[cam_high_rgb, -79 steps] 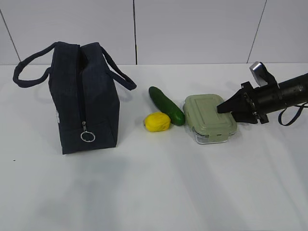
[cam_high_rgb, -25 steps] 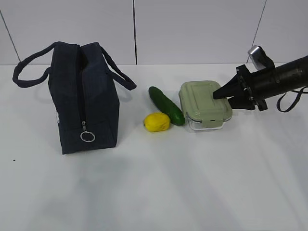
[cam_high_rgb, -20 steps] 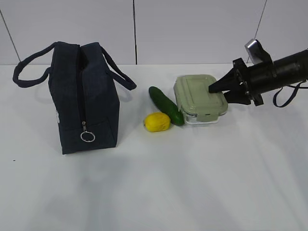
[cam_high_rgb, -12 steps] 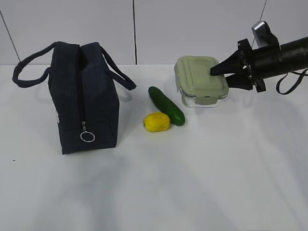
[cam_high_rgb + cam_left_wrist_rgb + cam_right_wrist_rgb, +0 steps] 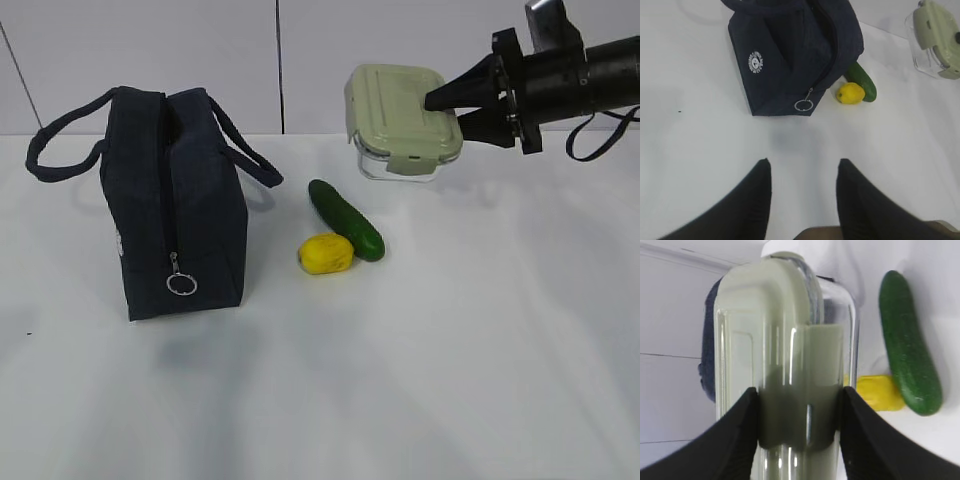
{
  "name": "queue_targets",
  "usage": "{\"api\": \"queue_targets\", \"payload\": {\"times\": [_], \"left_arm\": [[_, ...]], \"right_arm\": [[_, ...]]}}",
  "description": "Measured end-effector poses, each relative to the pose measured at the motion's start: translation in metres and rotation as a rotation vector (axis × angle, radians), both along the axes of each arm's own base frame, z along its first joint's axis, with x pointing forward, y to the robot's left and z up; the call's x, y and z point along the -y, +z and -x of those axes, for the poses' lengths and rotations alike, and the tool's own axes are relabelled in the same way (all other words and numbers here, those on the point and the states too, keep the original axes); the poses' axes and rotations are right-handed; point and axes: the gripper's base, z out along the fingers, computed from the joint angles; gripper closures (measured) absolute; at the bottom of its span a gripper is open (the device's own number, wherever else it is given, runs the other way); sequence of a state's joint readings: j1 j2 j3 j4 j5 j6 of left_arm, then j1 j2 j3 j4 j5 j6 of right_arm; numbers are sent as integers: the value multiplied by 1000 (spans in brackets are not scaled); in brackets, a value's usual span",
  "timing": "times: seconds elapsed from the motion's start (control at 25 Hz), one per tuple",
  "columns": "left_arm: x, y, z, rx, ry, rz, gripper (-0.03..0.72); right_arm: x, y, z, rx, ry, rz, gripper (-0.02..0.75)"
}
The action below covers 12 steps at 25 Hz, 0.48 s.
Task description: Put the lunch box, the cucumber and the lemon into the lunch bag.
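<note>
Nothing bagged yet — green-lidded clear glass lunch box (image 5: 402, 118) airborne, clamped by right gripper (image 5: 448, 103).
Dark green cucumber (image 5: 346, 219), yellow lemon (image 5: 326, 253) on table; navy fabric lunch bag (image 5: 175, 215) left — left gripper (image 5: 802, 192) fingers apart, empty.

The lunch bag (image 5: 790, 55) carries a small round white emblem (image 5: 756, 62); its lettering is too small to read.

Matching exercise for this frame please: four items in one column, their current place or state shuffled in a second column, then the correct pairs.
Items:
1. lunch box
2. lemon
3. lunch bag
4. left tool

States:
A. standing on the table, top zipper open
B. held in the air by the right tool
C. open, holding nothing
D. on the table beside the cucumber

Pairs: 1-B, 2-D, 3-A, 4-C
</note>
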<state>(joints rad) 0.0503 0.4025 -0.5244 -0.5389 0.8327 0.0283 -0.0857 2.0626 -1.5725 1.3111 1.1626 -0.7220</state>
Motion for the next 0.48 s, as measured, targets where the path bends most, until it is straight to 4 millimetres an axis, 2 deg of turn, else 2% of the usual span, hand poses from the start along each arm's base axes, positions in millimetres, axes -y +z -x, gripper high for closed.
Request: {"api": "queue_targets", "payload": {"times": [0.2,0.48], "left_arm": [[1,-4,-35,-99,-26,32,367],[0,8,-95,-165,-73,-2,365]], "right_arm": [[-22,9,2,10,23,-65,386],[-51,23,2,44,71,-116,386]]}}
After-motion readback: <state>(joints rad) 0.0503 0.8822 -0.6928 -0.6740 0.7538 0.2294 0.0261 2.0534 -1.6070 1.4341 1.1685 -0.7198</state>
